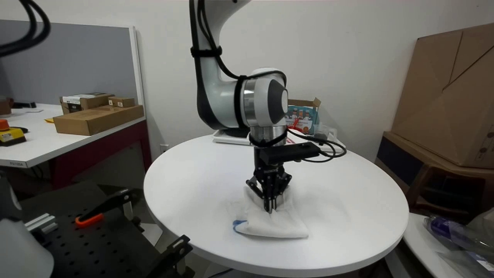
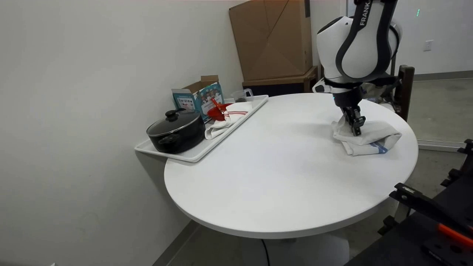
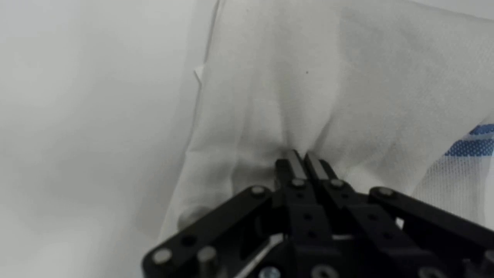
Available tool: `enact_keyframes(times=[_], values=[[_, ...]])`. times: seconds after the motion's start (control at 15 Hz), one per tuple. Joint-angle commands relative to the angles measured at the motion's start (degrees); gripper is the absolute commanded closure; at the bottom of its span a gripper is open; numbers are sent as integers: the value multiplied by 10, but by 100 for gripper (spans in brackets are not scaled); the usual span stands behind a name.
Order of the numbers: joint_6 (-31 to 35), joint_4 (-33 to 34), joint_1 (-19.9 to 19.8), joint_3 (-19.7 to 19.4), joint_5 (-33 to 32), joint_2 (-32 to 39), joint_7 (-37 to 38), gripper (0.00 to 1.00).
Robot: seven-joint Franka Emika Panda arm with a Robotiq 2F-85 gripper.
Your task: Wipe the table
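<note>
The large round white table (image 1: pixel 347 224) fills the middle of an exterior view and is also wide in an exterior view (image 2: pixel 258 192). A white cloth with a blue stripe (image 1: pixel 270 227) lies folded and rumpled on the tabletop, also seen in an exterior view (image 2: pixel 377 133) and the wrist view (image 3: pixel 262 77). My gripper (image 1: pixel 271 209) points down at the cloth, with its fingertips almost together in the wrist view (image 3: pixel 301 155). Creases of the cloth run into the narrow gap between the fingers, so it is pinched there. The cloth's underside is hidden.
A white tray (image 2: pixel 196 157) at the table's wall side holds a black lidded pot (image 2: pixel 175 133), a red bowl (image 2: pixel 218 112), a striped towel (image 2: pixel 236 111), an open box (image 2: pixel 199 96) and a clear cup (image 2: pixel 242 95). A dark panel with clamps (image 1: pixel 96 239) stands beside the table.
</note>
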Motion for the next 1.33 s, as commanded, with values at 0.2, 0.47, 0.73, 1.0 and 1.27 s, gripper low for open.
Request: enact_keyframes(times=[0.2, 0.47, 0.73, 1.0, 1.27], values=[[37, -37, 87, 81, 49, -4, 26, 99], [60, -53, 154, 134, 63, 0, 51, 99], [64, -69, 194, 165, 66, 3, 58, 99], [45, -89, 177, 163, 73, -10, 40, 99], [15, -122, 125, 148, 96, -39, 11, 99]])
